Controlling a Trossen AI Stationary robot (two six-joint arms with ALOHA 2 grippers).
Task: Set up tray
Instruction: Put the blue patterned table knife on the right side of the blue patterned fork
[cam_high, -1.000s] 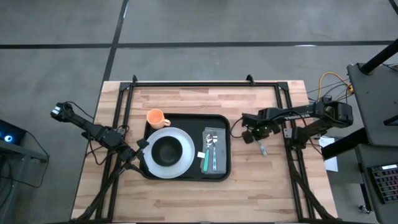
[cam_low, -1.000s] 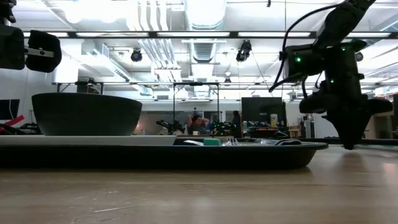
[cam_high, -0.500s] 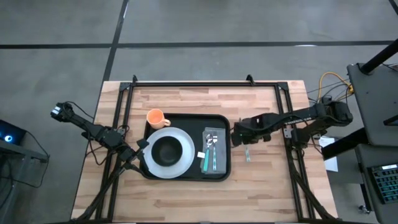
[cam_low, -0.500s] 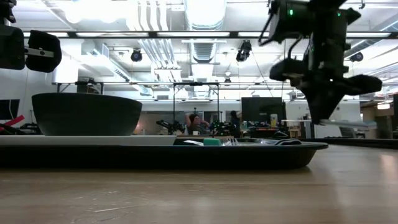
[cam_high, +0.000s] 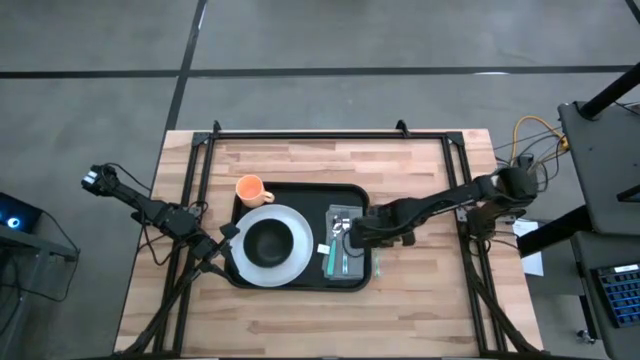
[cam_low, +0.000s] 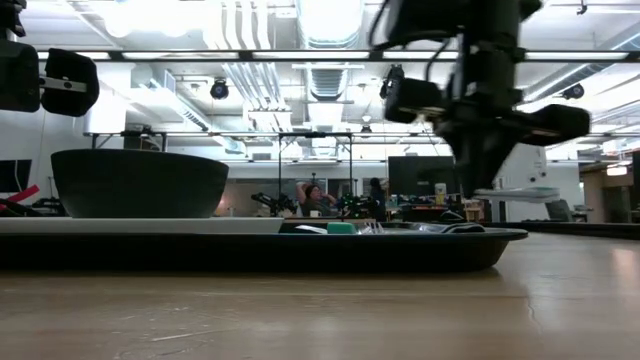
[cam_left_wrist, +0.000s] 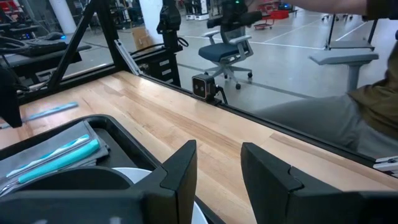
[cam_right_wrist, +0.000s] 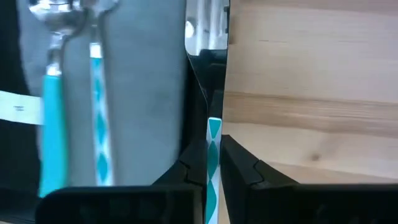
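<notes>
The black tray (cam_high: 300, 192) lies mid-table and carries a white plate (cam_high: 292, 262) with a dark bowl (cam_high: 267, 241) on it. A grey napkin (cam_right_wrist: 140, 93) on the tray's right part bears a teal-handled spoon (cam_right_wrist: 50, 118) and a patterned fork (cam_right_wrist: 99, 112). An orange cup (cam_high: 249, 188) stands at the tray's far left corner. My right gripper (cam_high: 368, 232) hovers over the tray's right rim (cam_right_wrist: 200, 74), shut on a knife (cam_low: 515, 193). My left gripper (cam_left_wrist: 217, 168) waits open at the tray's left edge. My right gripper pinches the knife's teal-and-white handle (cam_right_wrist: 213, 140) between its two fingers, which come from above, pointing down, and lie across it. The knife is lifted clear and lies level, its shiny blade (cam_right_wrist: 205, 31) reaching out past the fingers along the tray's right rim.
Bare wooden table (cam_high: 430, 290) lies to the right of the tray and along the near edge. Black frame rails (cam_high: 330, 133) run along the far edge and down both sides. The room beyond the table holds desks, chairs and a person (cam_low: 312, 195) far off.
My right gripper has risen from the table top with the knife lifted clear and has carried it toward the table's left, from the bare wood to over the tray's right rim. It stays shut on the knife.
</notes>
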